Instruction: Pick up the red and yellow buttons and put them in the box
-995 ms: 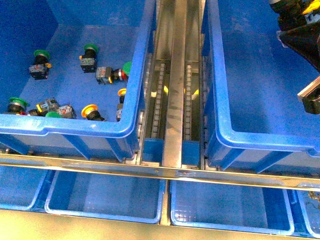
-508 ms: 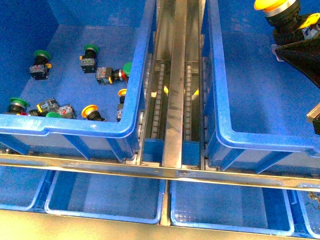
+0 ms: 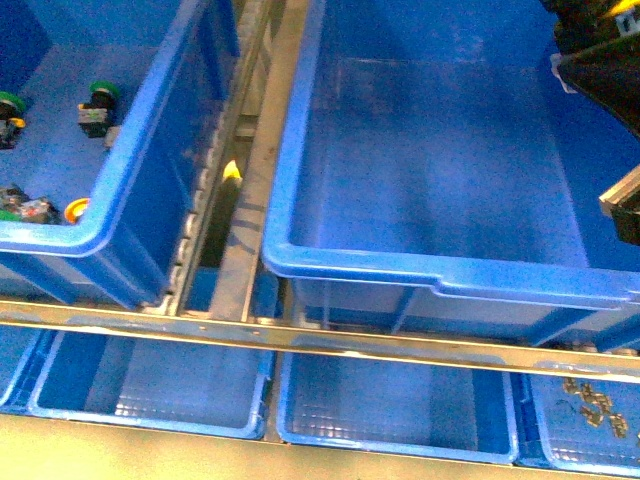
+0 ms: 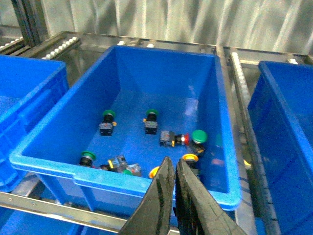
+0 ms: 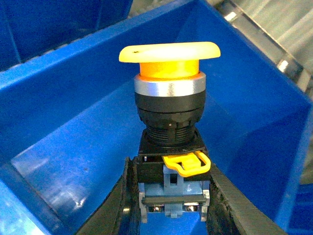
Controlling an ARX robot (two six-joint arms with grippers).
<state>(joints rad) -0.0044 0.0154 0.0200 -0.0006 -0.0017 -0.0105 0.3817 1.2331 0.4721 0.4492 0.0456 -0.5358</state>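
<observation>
Now the right hand [image 5: 168,205], pinching the yellow button [image 5: 169,93] by its body above the box [image 3: 440,280], should lower well inside the rim before letting go, while the left hand [image 4: 174,171] hangs pressed together.

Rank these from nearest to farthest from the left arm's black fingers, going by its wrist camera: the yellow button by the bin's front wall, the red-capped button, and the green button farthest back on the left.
1. Yellow button, just beyond the left gripper.
2. Red-capped button, mid-floor.
3. Green button, far back, toward the bin's opposite wall.
</observation>
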